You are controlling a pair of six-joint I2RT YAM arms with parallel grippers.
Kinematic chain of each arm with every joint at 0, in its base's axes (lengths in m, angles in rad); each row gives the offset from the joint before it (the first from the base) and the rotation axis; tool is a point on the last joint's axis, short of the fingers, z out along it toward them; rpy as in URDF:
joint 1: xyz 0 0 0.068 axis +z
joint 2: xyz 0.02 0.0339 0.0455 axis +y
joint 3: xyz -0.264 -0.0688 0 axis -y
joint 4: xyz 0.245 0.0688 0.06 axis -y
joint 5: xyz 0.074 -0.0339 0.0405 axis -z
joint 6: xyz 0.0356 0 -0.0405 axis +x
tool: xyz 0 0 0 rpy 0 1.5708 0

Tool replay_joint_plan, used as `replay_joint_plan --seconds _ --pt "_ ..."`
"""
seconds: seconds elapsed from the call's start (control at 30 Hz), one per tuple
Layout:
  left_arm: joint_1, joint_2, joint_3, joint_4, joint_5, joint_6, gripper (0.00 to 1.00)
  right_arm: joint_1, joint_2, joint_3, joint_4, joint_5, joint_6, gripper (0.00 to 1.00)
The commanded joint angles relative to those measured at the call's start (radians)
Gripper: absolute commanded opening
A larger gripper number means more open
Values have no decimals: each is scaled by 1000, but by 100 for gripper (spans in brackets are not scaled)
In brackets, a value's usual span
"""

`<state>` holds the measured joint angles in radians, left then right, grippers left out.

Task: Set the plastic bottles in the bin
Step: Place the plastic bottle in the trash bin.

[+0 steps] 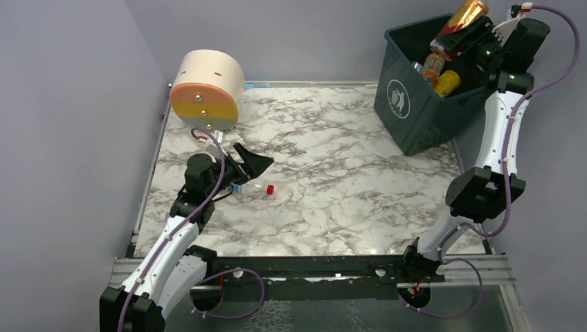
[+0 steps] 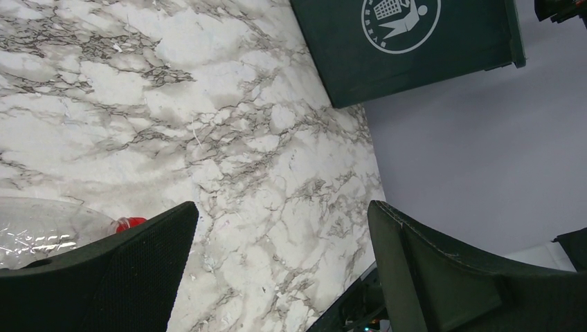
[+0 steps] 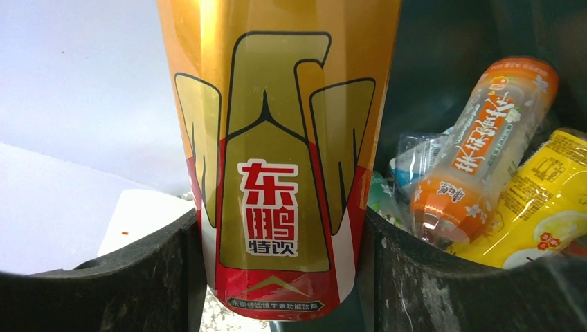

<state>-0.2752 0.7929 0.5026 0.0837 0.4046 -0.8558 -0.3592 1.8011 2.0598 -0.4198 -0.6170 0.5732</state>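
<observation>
Bottle up in the air on the right side: we are watching the right gripper (image 1: 462,33) clamping a gold-and-red bottle (image 3: 284,173) between its two dark fingers (image 3: 138,277), with the label pressing against both of them. The jaws are standing partly closed, gripping that bottle across its body. In the overhead view it is hanging tilted above the open top of the bin (image 1: 415,121), the dark teal one sitting at the far right corner of the marble table (image 1: 332,159), with its white logo (image 1: 398,99) facing left.

Looking down past the held bottle, we are seeing others lying inside: an orange-labelled bottle (image 3: 477,152), a yellow bottle (image 3: 547,200) touching it, and a clear crumpled bottle (image 3: 415,155) tucked behind them.

Over on the left, the left gripper (image 1: 253,162) is hovering well above the table, jaws spread wide with only marble between them. A clear bottle (image 1: 257,187) with a red cap (image 1: 270,188) is lying on its side just beside that gripper. In the wrist view it is peeking out from behind one finger, outside the gap, and whether it is touching the finger we cannot tell. A cream cylinder (image 1: 208,86) with an orange and green face is lying at the far left corner — well apart from the bin.
</observation>
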Motion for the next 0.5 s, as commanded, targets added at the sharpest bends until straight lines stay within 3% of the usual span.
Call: replay_joint_plan --seconds 0.0,0.23,0.47 --pt "-2 10 4 47 36 -4 99 -1 -2 -15 -23 63 -35 68" --pt "-2 -8 5 33 34 -4 99 -1 3 -20 -53 83 -44 89" --pt "-2 -25 11 15 33 1 99 -1 -23 -40 -50 84 -39 94"
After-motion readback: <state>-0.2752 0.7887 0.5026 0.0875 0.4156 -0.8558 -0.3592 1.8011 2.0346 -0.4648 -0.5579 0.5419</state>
